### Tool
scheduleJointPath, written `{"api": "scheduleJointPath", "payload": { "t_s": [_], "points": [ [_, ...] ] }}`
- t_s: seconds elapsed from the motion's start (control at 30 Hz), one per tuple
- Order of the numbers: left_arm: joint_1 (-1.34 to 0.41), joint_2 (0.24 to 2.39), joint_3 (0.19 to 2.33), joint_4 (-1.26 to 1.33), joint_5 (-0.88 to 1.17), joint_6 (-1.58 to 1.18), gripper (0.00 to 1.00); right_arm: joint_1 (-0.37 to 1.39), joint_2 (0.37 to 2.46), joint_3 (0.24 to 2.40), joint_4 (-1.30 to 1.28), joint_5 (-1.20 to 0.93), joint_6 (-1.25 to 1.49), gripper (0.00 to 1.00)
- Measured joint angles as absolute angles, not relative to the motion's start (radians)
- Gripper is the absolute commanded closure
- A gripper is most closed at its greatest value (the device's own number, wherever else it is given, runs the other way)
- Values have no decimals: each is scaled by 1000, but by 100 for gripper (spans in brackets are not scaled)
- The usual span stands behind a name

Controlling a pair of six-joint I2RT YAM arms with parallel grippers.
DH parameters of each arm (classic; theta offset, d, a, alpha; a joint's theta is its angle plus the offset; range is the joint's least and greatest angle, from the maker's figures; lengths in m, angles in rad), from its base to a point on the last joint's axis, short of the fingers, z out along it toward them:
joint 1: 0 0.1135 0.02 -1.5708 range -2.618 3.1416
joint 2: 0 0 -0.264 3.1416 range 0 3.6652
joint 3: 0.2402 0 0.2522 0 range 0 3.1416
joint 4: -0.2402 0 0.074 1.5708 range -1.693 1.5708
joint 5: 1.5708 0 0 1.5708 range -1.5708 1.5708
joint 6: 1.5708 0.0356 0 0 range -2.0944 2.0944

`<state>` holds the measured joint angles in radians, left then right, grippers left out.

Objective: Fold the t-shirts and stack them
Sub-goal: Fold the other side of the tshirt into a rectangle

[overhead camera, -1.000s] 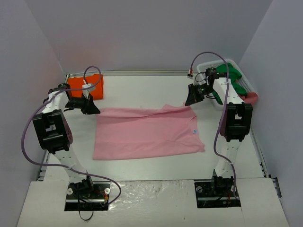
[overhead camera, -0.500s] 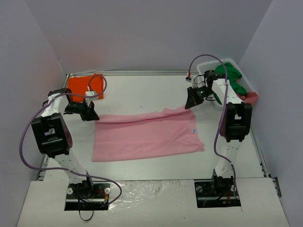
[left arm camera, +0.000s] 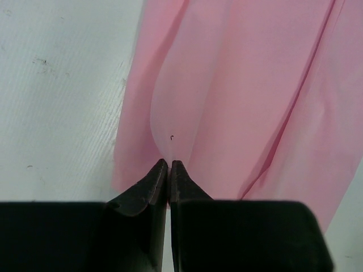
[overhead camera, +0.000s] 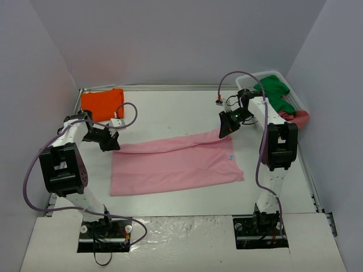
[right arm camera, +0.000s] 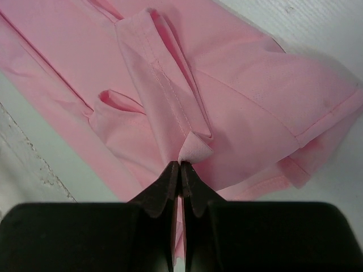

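Observation:
A light pink t-shirt [overhead camera: 176,164] lies spread across the middle of the table, its far edge lifted and folding toward me. My left gripper [overhead camera: 112,143] is shut on the shirt's far left corner, and in the left wrist view the pink cloth [left arm camera: 238,96] runs away from the pinched tips [left arm camera: 169,164]. My right gripper [overhead camera: 223,131] is shut on the far right corner, where a small fold of pink cloth [right arm camera: 195,148] sticks out above the closed tips [right arm camera: 180,165]. A folded bright orange t-shirt [overhead camera: 102,104] lies at the far left corner of the table.
A white slatted basket [overhead camera: 289,96] holding green cloth [overhead camera: 274,88] and a bit of red cloth [overhead camera: 300,118] stands at the far right. Purple cables [overhead camera: 127,113] loop off both arms. Grey walls close in the table on three sides.
Both grippers have moved toward me with the pink shirt's far edge, drawing it over the rest of the shirt. The left arm has come away from the orange shirt.

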<state>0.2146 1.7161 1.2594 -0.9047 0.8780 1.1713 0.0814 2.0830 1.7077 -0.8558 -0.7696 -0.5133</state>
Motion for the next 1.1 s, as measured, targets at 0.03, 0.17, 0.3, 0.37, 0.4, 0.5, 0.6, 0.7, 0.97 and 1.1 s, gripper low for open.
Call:
{"api": "scheduleJointPath", "payload": {
  "t_s": [0.03, 0.17, 0.3, 0.37, 0.4, 0.5, 0.6, 0.7, 0.97, 1.1],
  "points": [
    [212, 1714, 1253, -898, 870, 1175, 98, 83, 2083, 1707, -857, -765, -516, 100],
    [211, 1696, 1224, -874, 843, 1186, 98, 87, 2083, 1707, -857, -752, -523, 100],
    [208, 1673, 1203, -857, 813, 1197, 98, 87, 2080, 1697, -857, -743, -525, 100],
    [207, 1667, 1200, -853, 805, 1199, 98, 87, 2078, 1694, -859, -738, -526, 100],
    [206, 1665, 1200, -853, 801, 1200, 97, 87, 2077, 1694, -859, -735, -526, 100],
    [204, 1660, 1199, -847, 790, 1201, 98, 87, 2069, 1692, -859, -728, -526, 100],
    [204, 1658, 1199, -846, 782, 1201, 98, 87, 2053, 1687, -860, -728, -528, 100],
    [204, 1652, 1199, -846, 778, 1201, 98, 87, 2034, 1679, -865, -725, -533, 100],
    [204, 1631, 1198, -836, 775, 1201, 98, 87, 2011, 1675, -900, -726, -570, 100],
    [204, 1628, 1194, -831, 767, 1201, 98, 87, 2011, 1668, -940, -735, -602, 100]
  ]
}}
